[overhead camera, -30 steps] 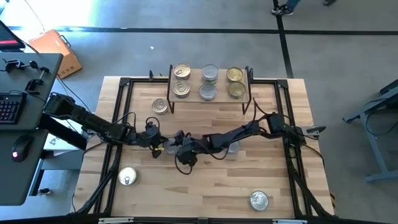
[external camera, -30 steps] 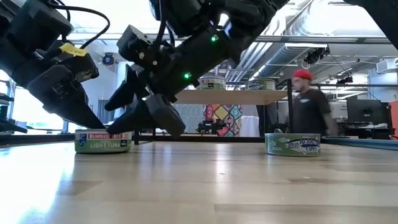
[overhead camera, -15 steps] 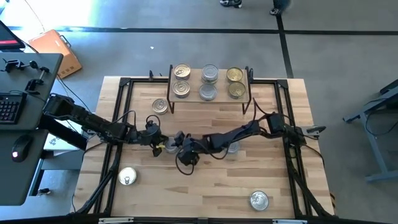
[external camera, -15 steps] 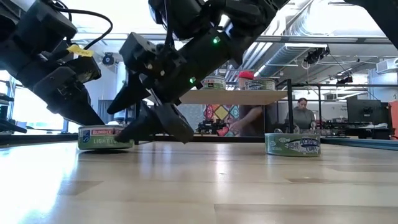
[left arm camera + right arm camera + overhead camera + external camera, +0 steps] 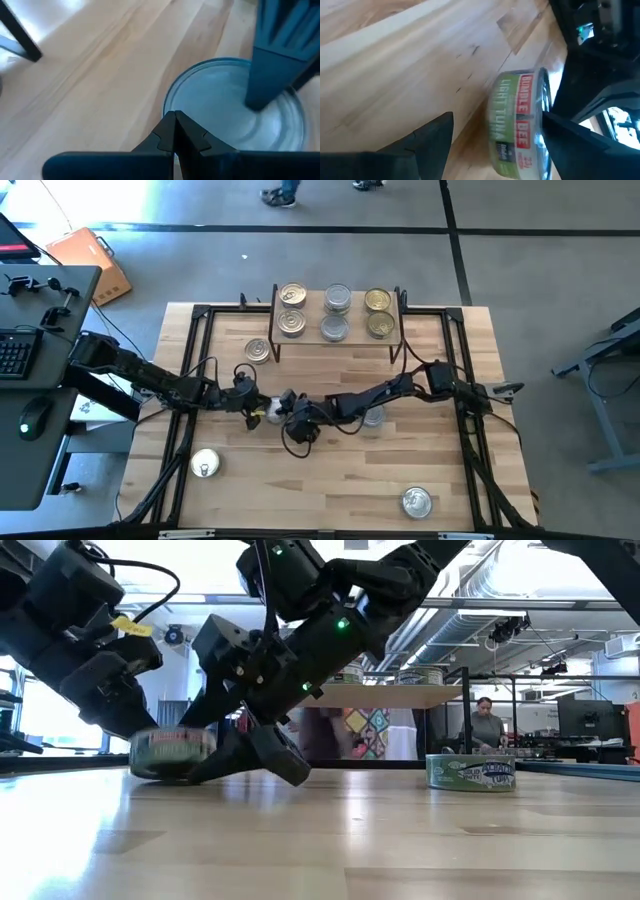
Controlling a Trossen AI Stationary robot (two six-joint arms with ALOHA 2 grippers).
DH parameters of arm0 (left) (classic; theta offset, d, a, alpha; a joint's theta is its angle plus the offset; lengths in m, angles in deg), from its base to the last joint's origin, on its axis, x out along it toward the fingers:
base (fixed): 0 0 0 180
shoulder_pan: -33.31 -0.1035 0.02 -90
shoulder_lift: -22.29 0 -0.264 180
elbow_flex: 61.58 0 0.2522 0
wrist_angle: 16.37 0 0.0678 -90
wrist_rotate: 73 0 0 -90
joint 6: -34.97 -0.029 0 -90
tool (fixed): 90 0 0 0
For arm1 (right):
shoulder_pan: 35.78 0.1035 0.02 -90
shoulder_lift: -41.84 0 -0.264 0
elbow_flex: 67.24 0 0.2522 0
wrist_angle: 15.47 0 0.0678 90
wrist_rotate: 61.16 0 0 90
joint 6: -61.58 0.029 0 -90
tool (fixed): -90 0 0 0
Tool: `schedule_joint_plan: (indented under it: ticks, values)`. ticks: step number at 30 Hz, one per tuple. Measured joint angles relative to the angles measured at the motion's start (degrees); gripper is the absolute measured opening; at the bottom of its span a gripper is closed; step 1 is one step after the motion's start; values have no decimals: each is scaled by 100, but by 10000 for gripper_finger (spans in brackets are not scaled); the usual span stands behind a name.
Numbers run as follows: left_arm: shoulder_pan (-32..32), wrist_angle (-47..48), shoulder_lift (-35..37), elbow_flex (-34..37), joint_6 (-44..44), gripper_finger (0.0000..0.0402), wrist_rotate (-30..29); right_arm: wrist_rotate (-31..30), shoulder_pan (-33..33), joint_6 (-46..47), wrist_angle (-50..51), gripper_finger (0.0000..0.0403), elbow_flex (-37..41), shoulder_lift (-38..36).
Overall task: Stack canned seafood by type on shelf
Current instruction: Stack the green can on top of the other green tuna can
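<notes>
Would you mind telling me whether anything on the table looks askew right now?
Yes: the tuna tin between the two grippers sits tilted, one edge off the table. The shut left gripper presses at its rim while the open right gripper straddles it.

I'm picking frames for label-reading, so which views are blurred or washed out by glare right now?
Low view: the short round green-labelled tuna tin by the claws is motion-smeared, its label unreadable; the second tin is sharp.
Left wrist view: bright glare washes the light wooden tabletop.
Right wrist view: the tin's label reads, slightly soft.
High view: evenly lit.
</notes>
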State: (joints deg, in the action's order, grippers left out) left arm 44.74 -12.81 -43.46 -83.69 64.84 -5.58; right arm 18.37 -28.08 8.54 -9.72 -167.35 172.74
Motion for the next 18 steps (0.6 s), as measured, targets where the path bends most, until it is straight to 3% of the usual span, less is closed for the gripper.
schedule_joint_plan:
  ticks: [6, 11, 18]
  values:
    - [-131, -759, 0, 354, 0, 0, 133, -59, -70, 165, -274, 287, -4, 42]
    - [-120, -575, -36, 423, -15, 0, 440, -231, -120, 412, -578, 281, -6, 50]
    - [-122, -596, -28, 408, -15, 0, 368, -174, -89, 786, -597, 197, 2, 66]
